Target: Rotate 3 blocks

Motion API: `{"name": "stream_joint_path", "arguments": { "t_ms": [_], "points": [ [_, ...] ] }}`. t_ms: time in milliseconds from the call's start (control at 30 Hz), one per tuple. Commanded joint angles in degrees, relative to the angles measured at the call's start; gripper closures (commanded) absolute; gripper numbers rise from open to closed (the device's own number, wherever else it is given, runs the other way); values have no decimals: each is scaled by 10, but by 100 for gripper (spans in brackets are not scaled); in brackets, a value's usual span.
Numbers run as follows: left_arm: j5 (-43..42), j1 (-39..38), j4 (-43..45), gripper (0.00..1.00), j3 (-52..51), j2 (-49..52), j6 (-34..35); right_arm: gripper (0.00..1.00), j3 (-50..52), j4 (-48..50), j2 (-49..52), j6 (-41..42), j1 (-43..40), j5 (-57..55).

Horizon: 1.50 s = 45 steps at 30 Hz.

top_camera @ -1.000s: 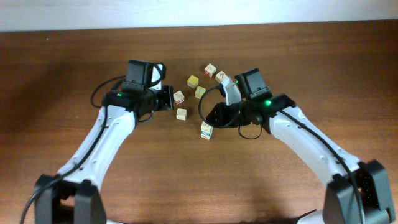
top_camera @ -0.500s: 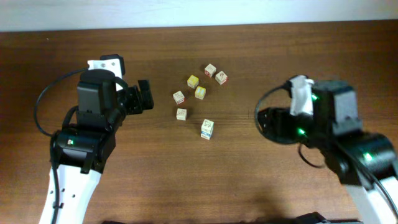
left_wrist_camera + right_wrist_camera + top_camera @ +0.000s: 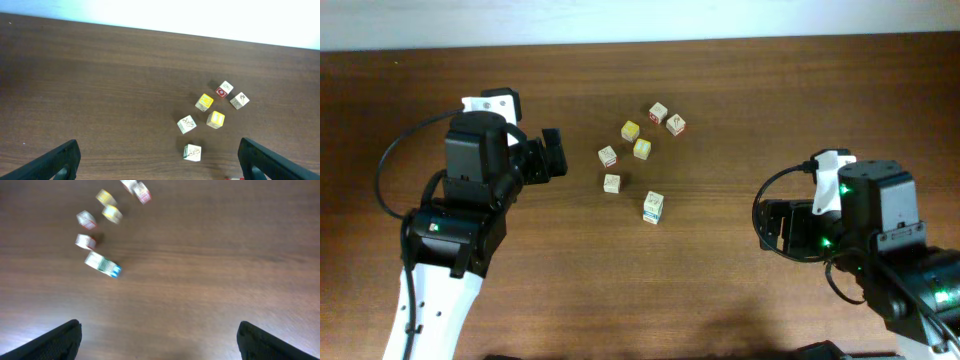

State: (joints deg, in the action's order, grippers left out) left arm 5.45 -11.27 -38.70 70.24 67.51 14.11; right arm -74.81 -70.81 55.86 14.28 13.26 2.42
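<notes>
Several small letter cubes lie in a loose cluster at mid-table. The block with a red face (image 3: 658, 112) (image 3: 223, 90) is at the far end. A block with green marks on its side (image 3: 611, 183) (image 3: 192, 152) lies nearer, and the block with blue and green marks (image 3: 653, 207) (image 3: 102, 264) is nearest the front. My left gripper (image 3: 552, 155) (image 3: 159, 162) stands open and empty, left of the cluster. My right gripper (image 3: 772, 227) (image 3: 159, 342) is open and empty too, well to the right of the cubes and nearer the front.
Two yellow-faced cubes (image 3: 630, 130) (image 3: 641, 148) and plain pale cubes (image 3: 675, 124) (image 3: 608, 156) lie among the blocks. The brown wooden table (image 3: 800, 90) ends at a white edge along the back. The right wrist view is blurred.
Both arms have pulled back from the cluster and both grippers have opened. Since half a second ago the right arm has moved further right and toward the front; the left arm has stayed put.
</notes>
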Motion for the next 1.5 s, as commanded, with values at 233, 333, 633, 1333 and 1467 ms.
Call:
{"name": "stream_joint_path", "arguments": {
  "t_ms": [233, 333, 633, 1333, 1467],
  "points": [
    [8, 3, 0, 1, 7, -1, -5, 1, -1, 102, -20, -108, -18, -71],
    [8, 3, 0, 1, 7, -1, -5, 1, 49, 184, -83, -112, -72, -51],
    [8, 3, 0, 1, 7, -1, -5, 1, 385, 471, -339, -175, -147, 36],
    [8, 3, 0, 1, 7, -1, -5, 1, 745, 665, -557, -175, -148, 3],
    [8, 3, 0, 1, 7, -1, -5, 1, 745, 665, -557, -175, -148, 3]
  ]
}}
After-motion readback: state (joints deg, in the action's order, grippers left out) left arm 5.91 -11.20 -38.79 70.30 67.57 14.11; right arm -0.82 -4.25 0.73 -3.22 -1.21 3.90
